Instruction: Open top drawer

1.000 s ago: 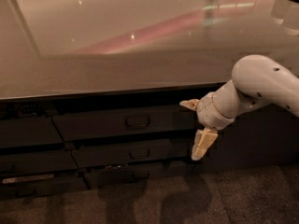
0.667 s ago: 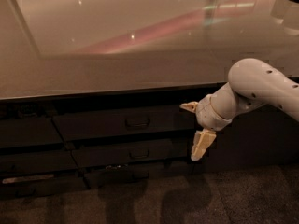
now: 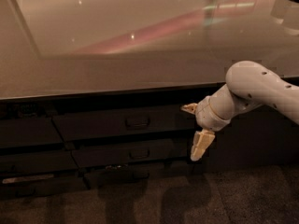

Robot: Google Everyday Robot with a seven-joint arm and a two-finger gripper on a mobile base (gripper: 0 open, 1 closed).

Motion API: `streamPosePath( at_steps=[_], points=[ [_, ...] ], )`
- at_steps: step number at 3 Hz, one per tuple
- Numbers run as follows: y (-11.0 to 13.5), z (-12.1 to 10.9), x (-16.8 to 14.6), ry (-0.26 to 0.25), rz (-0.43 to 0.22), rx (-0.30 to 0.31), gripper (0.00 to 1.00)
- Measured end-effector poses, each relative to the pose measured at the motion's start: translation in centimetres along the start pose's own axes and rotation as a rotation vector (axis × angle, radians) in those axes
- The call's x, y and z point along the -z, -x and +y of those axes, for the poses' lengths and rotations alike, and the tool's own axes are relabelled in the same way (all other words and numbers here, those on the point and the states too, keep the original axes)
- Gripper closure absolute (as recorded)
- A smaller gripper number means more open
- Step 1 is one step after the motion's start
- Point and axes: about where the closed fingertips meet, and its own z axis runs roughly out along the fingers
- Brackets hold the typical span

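The top drawer [image 3: 98, 125] is a wide dark front just under the counter edge, with a small loop handle [image 3: 137, 122] at its centre. It sits level with the neighbouring fronts. My gripper [image 3: 188, 133] hangs in front of the drawer's right end, to the right of the handle and apart from it. It is open: one cream finger [image 3: 189, 108] points left at drawer height and the other [image 3: 202, 146] points down. Nothing is between them.
A glossy counter top [image 3: 140, 55] overhangs the drawers. A narrower dark drawer front [image 3: 112, 154] with its own handle lies below the top one, and another low front [image 3: 117, 175] sits near the floor. More dark drawer fronts stand on the left. Dark floor [image 3: 187, 199] lies in front.
The arm's white upper link has shifted slightly left and the gripper has sunk a touch. The drawer front has not moved.
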Motion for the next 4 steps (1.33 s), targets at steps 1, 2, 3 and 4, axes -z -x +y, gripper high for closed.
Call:
streamPosePath(
  at_steps=[1, 2, 3, 4],
  points=[
    [0.03, -0.06, -0.11, -0.037, 0.084, 0.024, 0.0],
    [0.21, -0.06, -0.04, -0.083, 0.182, 0.068, 0.0],
    [0.5, -0.03, 0.23, -0.124, 0.248, 0.114, 0.0],
    [0.68, -0.03, 0.44, -0.148, 0.285, 0.14, 0.0]
  ],
)
